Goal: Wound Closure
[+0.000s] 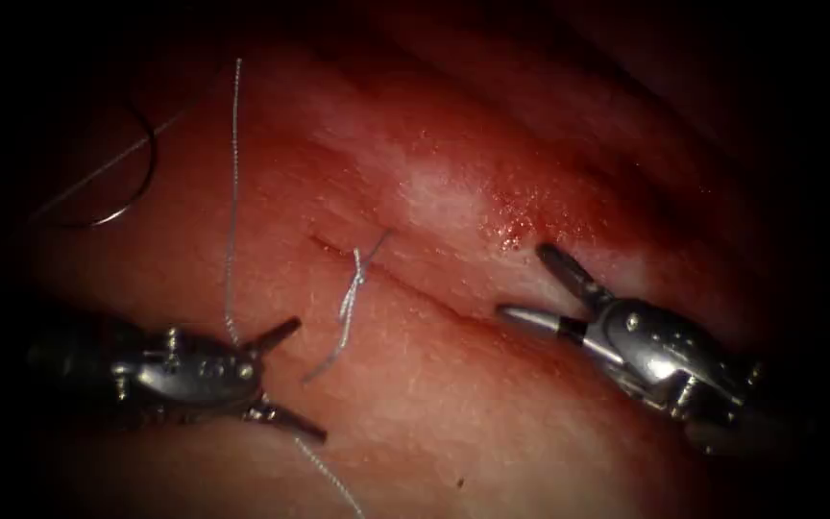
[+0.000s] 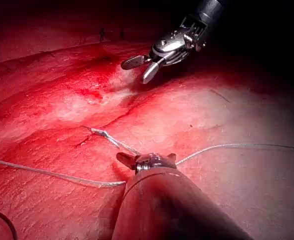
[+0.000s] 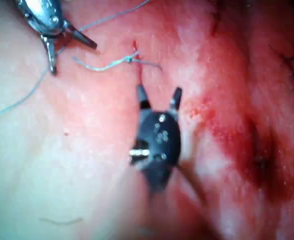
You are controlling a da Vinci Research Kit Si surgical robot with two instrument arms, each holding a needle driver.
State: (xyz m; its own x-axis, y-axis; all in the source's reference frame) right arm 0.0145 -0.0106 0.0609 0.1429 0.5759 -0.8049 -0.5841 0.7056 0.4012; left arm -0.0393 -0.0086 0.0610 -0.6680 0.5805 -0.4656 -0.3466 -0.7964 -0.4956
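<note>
The cut (image 1: 427,294) runs slantwise across the tissue (image 1: 453,423), with a tied knot (image 1: 356,279) and two short thread tails near its left end. My left tool (image 1: 301,381) lies left of the cut, jaws open, holding nothing. The long thread (image 1: 233,192) passes close to their hinge. Lying free on the tissue at the far left is the curved needle (image 1: 142,183), held by neither tool. My right tool (image 1: 526,283) hovers right of the cut, jaws open and empty. In the wrist views I see the knot (image 2: 103,132) (image 3: 129,59), the left tool (image 2: 146,158) and the right tool (image 3: 158,91).
Red fluid (image 1: 516,216) wets the tissue just beyond the right tool. The thread trails off past the left tool toward the near edge (image 1: 338,490). The right tool (image 2: 135,71) and the left tool (image 3: 73,57) each appear in the other arm's view.
</note>
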